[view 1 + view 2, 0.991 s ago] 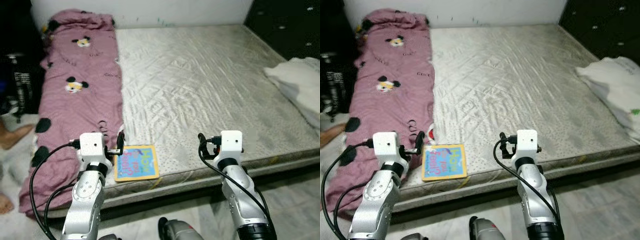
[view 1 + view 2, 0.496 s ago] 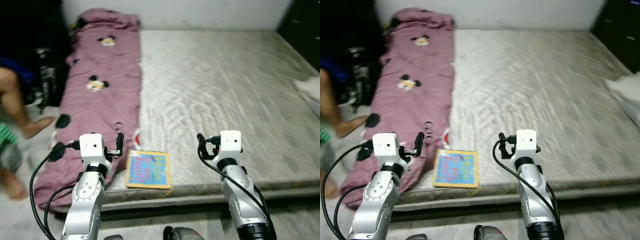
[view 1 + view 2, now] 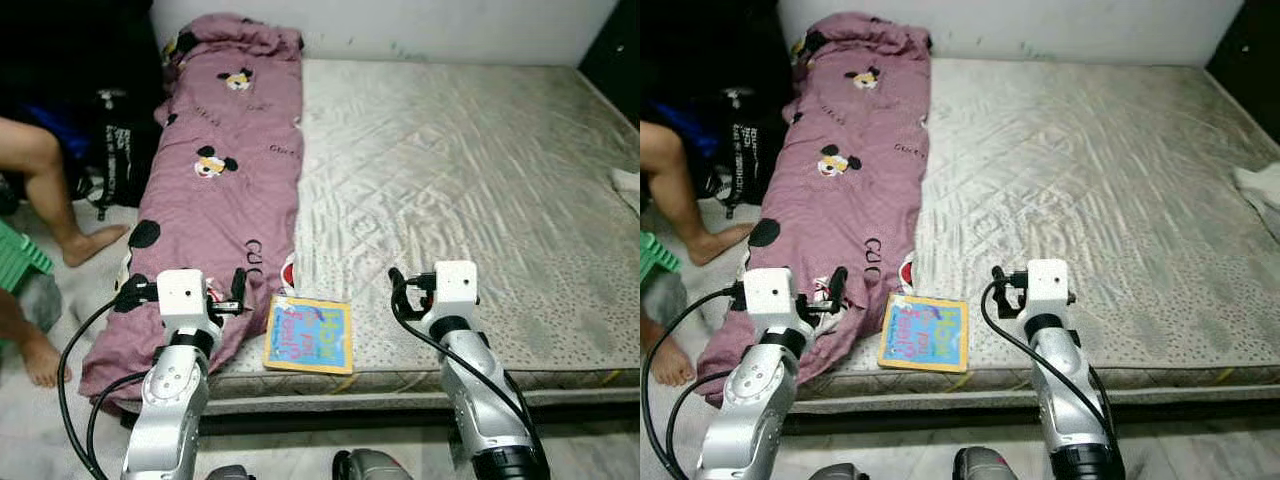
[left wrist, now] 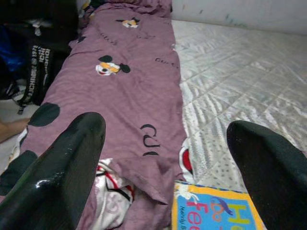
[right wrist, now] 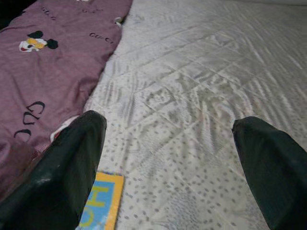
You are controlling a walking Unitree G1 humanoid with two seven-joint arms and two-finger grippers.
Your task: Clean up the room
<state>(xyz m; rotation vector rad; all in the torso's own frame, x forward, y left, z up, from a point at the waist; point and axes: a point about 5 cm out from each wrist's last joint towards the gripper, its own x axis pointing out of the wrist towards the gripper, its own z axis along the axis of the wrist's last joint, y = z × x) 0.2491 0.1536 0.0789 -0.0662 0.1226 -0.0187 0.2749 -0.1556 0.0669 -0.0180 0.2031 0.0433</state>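
One colourful book point(image 3: 308, 334) lies flat at the near edge of the mattress point(image 3: 470, 190), between the two grippers and closer to the left gripper point(image 4: 163, 158). Both arms are raised in front of the bed; the left gripper and the right gripper point(image 5: 168, 158) have their fingers wide apart and hold nothing. Beside the book lies a purple blanket point(image 3: 215, 190). A person's legs point(image 3: 45, 190) are on the floor at the left.

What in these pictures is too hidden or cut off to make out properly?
- Person: eye views, legs and feet visible, the rest cut by the picture's left edge.
- White cloth: right edge cuts it.
- Book: its title can mostly be read, but the wrist views crop it.
- Black bag: partly lost in dark shadow.
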